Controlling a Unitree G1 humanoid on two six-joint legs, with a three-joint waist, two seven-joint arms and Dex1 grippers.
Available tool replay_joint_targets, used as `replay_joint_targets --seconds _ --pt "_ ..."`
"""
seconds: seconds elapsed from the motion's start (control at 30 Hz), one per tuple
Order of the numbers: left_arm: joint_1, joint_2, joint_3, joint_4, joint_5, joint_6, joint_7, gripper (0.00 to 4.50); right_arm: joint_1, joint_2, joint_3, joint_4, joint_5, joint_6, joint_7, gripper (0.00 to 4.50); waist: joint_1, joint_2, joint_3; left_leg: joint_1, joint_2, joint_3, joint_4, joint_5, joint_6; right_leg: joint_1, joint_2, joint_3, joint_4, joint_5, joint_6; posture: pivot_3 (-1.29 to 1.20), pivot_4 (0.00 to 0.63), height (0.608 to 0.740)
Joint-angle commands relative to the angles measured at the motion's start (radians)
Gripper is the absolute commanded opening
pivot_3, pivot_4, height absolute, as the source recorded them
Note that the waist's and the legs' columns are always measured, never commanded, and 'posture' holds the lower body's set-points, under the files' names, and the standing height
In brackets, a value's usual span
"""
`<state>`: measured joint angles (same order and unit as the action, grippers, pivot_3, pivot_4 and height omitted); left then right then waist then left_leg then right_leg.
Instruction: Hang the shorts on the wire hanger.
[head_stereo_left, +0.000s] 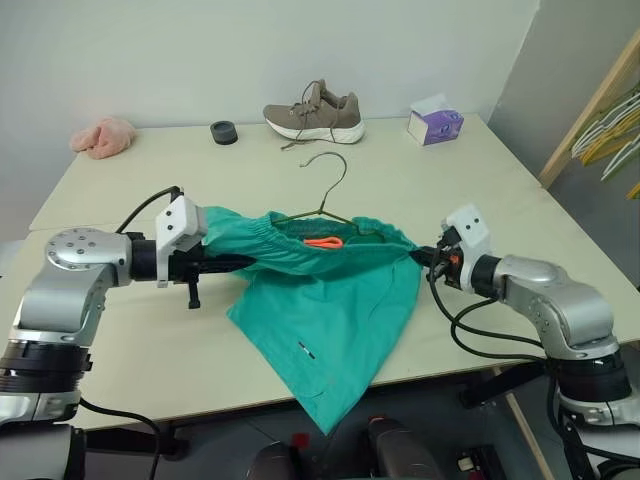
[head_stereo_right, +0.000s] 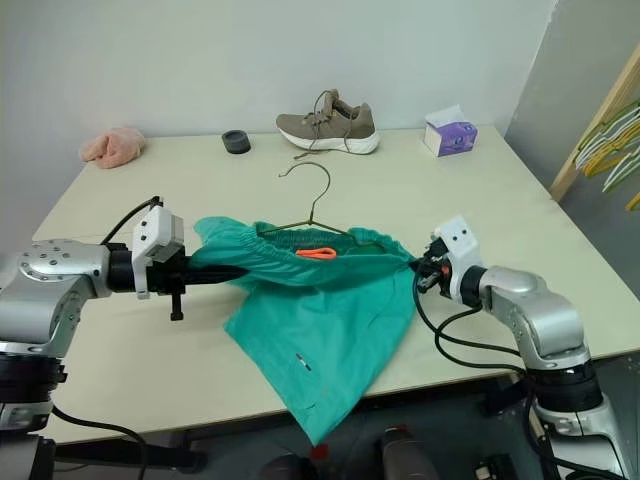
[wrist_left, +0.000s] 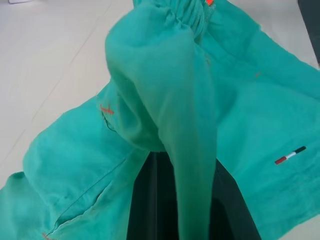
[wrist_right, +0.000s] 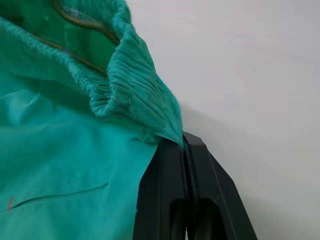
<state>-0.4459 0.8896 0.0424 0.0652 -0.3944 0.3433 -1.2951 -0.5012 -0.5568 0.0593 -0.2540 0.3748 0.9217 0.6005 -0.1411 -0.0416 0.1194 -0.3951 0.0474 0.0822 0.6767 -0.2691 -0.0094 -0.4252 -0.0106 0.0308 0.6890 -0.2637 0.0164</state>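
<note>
The left tool (head_stereo_left: 243, 262) and right tool (head_stereo_left: 422, 254) each pinch an end of the shorts' (head_stereo_left: 325, 320) waistband, stretching it above the surface (head_stereo_left: 480, 190). The hanger (head_stereo_left: 322, 196) seems partly inside the waistband, hook pointing away.

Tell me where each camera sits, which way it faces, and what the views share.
Left and right eye views: on the head, looking forward and down over both arms at the pale table and teal-green fabric shorts over the thin olive-green wire hanger.
Left wrist view: along the left gripper, shut on the shorts.
Right wrist view: along the right gripper, pinching the gathered waistband.
Shared: the shorts.
</note>
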Motion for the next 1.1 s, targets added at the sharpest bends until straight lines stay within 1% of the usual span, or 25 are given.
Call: replay_joint_targets --seconds 0.03,0.17,0.27,0.47,0.63,0.7,0.77,0.87,1.03,1.1 --pt "-0.025 -0.021 -0.007 -0.069 -0.048 0.048 -0.008 0.00 -0.042 -0.014 0.036 -0.043 -0.005 -0.032 0.038 0.01 0.000 0.000 0.000 0.000 0.000 0.000 0.000 0.000 0.000 0.000 0.000 0.000 0.000 0.000 0.000 -0.16 0.095 0.740" --pt "0.002 -0.014 -0.028 -0.105 -0.053 0.078 -0.039 0.00 -0.052 -0.041 0.070 -0.060 -0.020 -0.059 0.067 0.01 0.000 0.000 0.000 -0.001 0.000 0.000 0.000 0.000 0.000 0.000 0.000 0.000 -0.001 0.000 0.000 -0.16 0.095 0.740" --pt "-0.003 -0.025 -0.030 -0.096 -0.045 0.080 -0.036 0.00 -0.048 -0.070 0.079 -0.091 -0.021 -0.060 0.087 0.63 0.000 0.000 0.000 0.000 0.000 0.000 0.000 0.000 0.000 0.000 0.000 0.000 -0.001 0.000 0.000 -0.17 0.094 0.740" --pt "-0.008 -0.037 -0.043 -0.083 -0.043 0.087 -0.038 0.00 -0.031 -0.140 0.089 -0.148 -0.015 -0.046 0.143 2.69 0.000 0.000 0.000 0.000 0.000 0.000 0.000 0.000 0.000 0.000 0.000 0.000 -0.001 0.000 0.000 -0.18 0.094 0.740" --pt "-0.009 -0.034 -0.052 -0.080 -0.041 0.091 -0.050 0.00 -0.004 -0.178 0.084 -0.147 -0.025 -0.006 0.137 4.38 -0.001 0.000 0.000 0.000 0.000 0.000 0.000 0.000 0.000 0.000 0.000 0.000 -0.001 0.000 0.000 -0.18 0.094 0.740" --pt "-0.008 -0.030 -0.058 -0.082 -0.039 0.090 -0.055 0.00 0.000 -0.195 0.077 -0.147 -0.025 0.008 0.135 4.38 -0.001 0.000 0.000 0.000 0.000 0.000 0.000 0.000 0.000 0.000 0.000 0.000 -0.001 0.000 0.000 -0.18 0.094 0.740" --pt "-0.004 -0.029 -0.060 -0.089 -0.039 0.091 -0.058 0.00 0.018 -0.236 0.044 -0.165 0.003 0.043 0.160 4.38 0.000 0.000 0.000 0.000 0.000 0.000 0.000 0.000 0.000 0.000 0.000 0.000 -0.001 0.000 0.000 -0.18 0.095 0.740" --pt "-0.005 -0.032 -0.065 -0.093 -0.040 0.092 -0.056 0.00 0.020 -0.245 0.023 -0.167 0.025 0.060 0.162 4.38 0.000 0.000 0.000 0.000 0.000 0.000 0.000 0.000 0.000 0.000 0.000 0.000 -0.001 0.000 0.000 -0.18 0.095 0.740" --pt "-0.013 -0.037 -0.079 -0.092 -0.040 0.092 -0.062 0.00 -0.015 -0.201 0.084 -0.115 0.007 0.034 0.175 4.38 -0.007 0.000 0.000 0.000 0.000 0.000 0.000 0.000 0.001 0.000 0.001 0.001 -0.001 -0.001 0.001 -0.18 0.091 0.740" --pt "-0.020 -0.039 -0.085 -0.089 -0.038 0.090 -0.064 0.00 -0.040 -0.187 0.135 -0.071 -0.016 0.007 0.197 4.38 -0.007 0.000 0.000 0.000 0.000 0.000 0.000 0.000 0.001 0.000 0.001 0.001 -0.001 -0.001 0.001 -0.19 0.089 0.740"
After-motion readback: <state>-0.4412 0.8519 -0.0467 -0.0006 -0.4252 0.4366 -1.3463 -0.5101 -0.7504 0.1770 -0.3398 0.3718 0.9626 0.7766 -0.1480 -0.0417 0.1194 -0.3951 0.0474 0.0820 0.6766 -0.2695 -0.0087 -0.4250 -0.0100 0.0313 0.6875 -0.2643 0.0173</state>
